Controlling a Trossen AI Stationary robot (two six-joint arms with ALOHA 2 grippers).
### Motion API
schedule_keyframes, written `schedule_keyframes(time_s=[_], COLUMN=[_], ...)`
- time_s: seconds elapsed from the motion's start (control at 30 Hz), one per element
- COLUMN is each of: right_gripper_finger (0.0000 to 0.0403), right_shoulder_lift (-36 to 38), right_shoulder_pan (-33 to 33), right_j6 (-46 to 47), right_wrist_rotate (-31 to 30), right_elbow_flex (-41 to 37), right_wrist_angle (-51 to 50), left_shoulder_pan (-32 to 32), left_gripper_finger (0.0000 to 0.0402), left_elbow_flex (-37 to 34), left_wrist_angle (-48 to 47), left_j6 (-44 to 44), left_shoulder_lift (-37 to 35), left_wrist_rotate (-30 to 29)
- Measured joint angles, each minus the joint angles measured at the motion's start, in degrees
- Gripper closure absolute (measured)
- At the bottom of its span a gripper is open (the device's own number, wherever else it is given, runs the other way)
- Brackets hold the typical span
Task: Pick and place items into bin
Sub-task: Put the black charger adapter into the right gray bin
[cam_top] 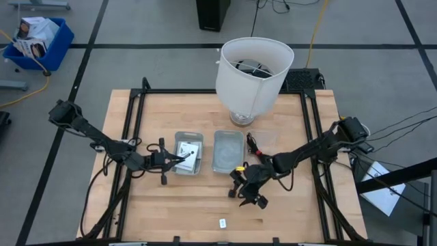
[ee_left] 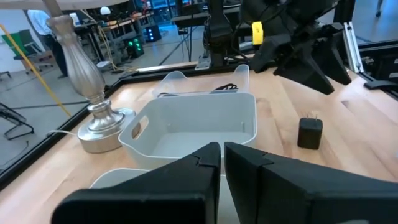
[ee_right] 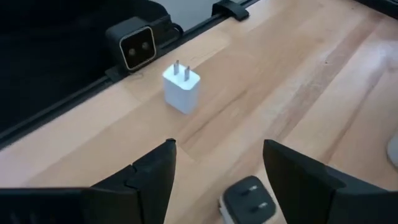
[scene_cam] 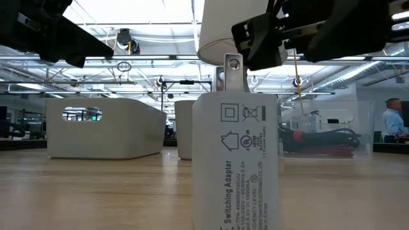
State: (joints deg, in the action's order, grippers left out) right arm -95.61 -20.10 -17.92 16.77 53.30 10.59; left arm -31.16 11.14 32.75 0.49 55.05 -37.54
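A tiny black cube with two prongs (ee_right: 249, 200) stands on the wood between the open fingers of my right gripper (ee_right: 217, 180), which hovers over it near the table's front middle (cam_top: 247, 194); they do not touch. The cube (ee_left: 310, 132) also shows in the left wrist view. A tiny white plug-like piece (ee_right: 181, 88) stands nearer the front edge (cam_top: 222, 223), large in the low view (scene_cam: 235, 160). White packets with black print (cam_top: 189, 149) lie in the left bin (cam_top: 179, 137). My left gripper (cam_top: 183, 158) hangs shut over that bin (ee_left: 221, 158).
An empty grey-white bin (cam_top: 229, 151) sits mid-table (ee_left: 193, 121). Right of it a clear bin (scene_cam: 326, 135) holds red and black cords (cam_top: 252, 143). The big white lampshade (cam_top: 252, 68) stands behind on a silver base (ee_left: 93, 127). Black rails (cam_top: 133, 130) frame the table.
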Motion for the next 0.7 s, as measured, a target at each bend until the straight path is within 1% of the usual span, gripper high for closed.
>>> schedule_keyframes(time_s=[0.2, 0.33, 0.6, 0.7], right_gripper_finger=[0.0170, 0.0169, 0.0169, 0.0169], right_shoulder_lift=[-0.2, -1.7, -5.8, -7.8], right_shoulder_pan=[1.9, 1.6, 1.3, 1.2], right_j6=[-5.6, -10.8, -11.3, -11.3], right_wrist_rotate=[-0.8, -5.8, -6.1, -6.0], right_elbow_flex=[0.0, 0.0, 0.0, 0.0], right_wrist_angle=[-0.1, -0.8, -0.3, 1.4], left_shoulder_pan=[0.0, 0.0, 0.0, 0.0], left_gripper_finger=[0.0371, 0.0371, 0.0371, 0.0371], left_elbow_flex=[0.0, 0.0, 0.0, 0.0], left_wrist_angle=[0.0, 0.0, -0.1, -0.1], left_j6=[0.7, 0.9, 1.0, 1.0], left_shoulder_lift=[0.0, 0.0, 0.0, 0.0], left_wrist_rotate=[0.0, 0.0, 0.0, 0.0])
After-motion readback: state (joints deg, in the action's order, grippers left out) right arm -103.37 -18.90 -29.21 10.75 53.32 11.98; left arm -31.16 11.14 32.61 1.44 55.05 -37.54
